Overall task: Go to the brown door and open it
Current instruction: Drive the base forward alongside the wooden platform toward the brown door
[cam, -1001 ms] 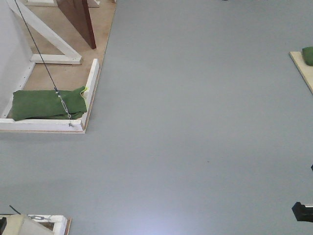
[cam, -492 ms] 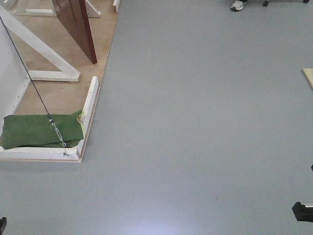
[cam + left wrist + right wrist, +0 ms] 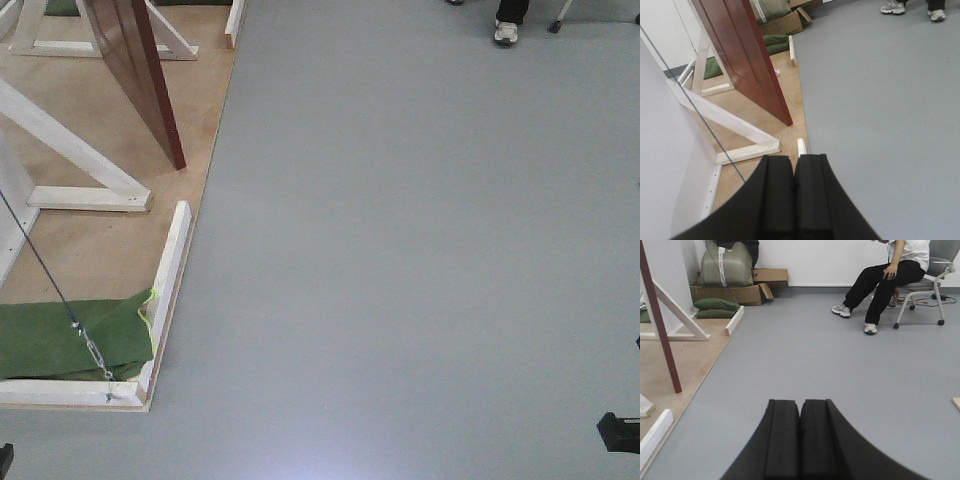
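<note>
Pincers on both arms are closed. The left pincer (image 3: 794, 162) has its two black pads pressed flat together with nothing between them, and the right pincer (image 3: 800, 404) is the same, gripping nothing.

Ahead of the left pincer and off to its left stands the brown door (image 3: 747, 55), well apart from it. Only the door's lower part shows, because the top of the picture cuts off the rest. Its bottom corner meets the plywood platform (image 3: 785, 95) close to where the grey floor (image 3: 880, 110) begins. A white wooden brace (image 3: 725, 120) runs slantwise between the pincer and the door, and a thin cable (image 3: 690, 95) crosses in front of a pale panel (image 3: 660, 165) on the far left. Beyond the door a cardboard box (image 3: 785, 22) is partly hidden, and a pair of shoes (image 3: 912, 10) is cropped at the top right.

From the right pincer the door appears only as a narrow dark-red edge far to the left. Straight ahead and to the right, a seated person (image 3: 885, 275) is cut off at the shoulders.

In the front view a green cloth (image 3: 60, 340) lies half out of frame at the lower left. A small black shape (image 3: 620, 432) at the right edge is perhaps part of the robot, but too little shows to tell.
</note>
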